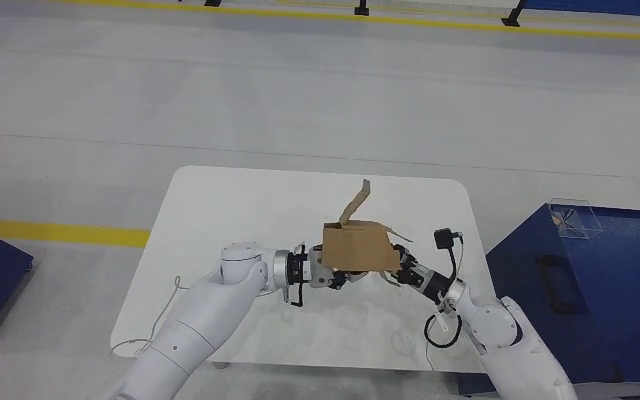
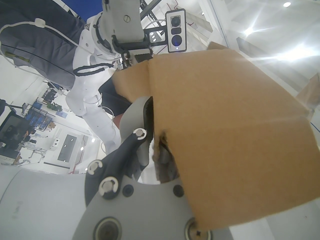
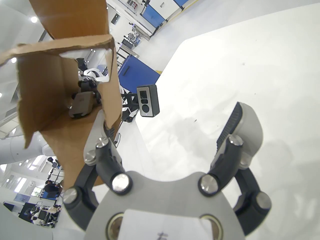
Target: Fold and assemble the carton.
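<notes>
The brown carton (image 1: 355,245) is held up above the white table (image 1: 240,210), partly squared, with one flap (image 1: 354,203) standing up at the back. My left gripper (image 1: 325,276) is at the carton's left lower edge, shut on a side wall (image 2: 225,116); one of its fingers (image 3: 80,106) shows inside the open carton (image 3: 50,93). My right gripper (image 3: 170,118) is open at the carton's right end (image 1: 397,270). One of its fingers (image 3: 100,126) lies against the carton's wall and the other finger (image 3: 240,123) is free over the table.
A blue cabinet (image 1: 570,290) stands to the right of the table with a clear plastic box (image 1: 572,216) on it. The table's bare surface (image 3: 225,63) spreads around and behind the carton.
</notes>
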Available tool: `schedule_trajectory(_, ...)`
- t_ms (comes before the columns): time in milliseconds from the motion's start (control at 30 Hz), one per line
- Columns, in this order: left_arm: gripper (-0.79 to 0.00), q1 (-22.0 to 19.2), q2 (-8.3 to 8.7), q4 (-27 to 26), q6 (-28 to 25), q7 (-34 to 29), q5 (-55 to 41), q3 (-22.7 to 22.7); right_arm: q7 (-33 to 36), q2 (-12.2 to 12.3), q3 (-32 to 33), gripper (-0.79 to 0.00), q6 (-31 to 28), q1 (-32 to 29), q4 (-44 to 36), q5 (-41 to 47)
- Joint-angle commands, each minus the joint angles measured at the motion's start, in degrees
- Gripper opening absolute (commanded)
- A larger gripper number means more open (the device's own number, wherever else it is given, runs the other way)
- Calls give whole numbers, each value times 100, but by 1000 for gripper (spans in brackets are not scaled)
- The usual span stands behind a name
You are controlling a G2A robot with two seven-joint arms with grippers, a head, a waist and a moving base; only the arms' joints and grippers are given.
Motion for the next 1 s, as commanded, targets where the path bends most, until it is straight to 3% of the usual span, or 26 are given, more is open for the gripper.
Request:
schedule_trajectory(0,-785,10,-6,4,30,40,-40,-22,-22,-16,-68,0,-12,23,30,-36)
schedule_trajectory(433,-785,39,-35,103,28,156,5,-73,-276,11,387,0,-101,-76,-42,304)
schedule_trajectory(967,-785,137,-42,98,-189,180,349,-68,-73,43,688,0,-52,-425,-625,556)
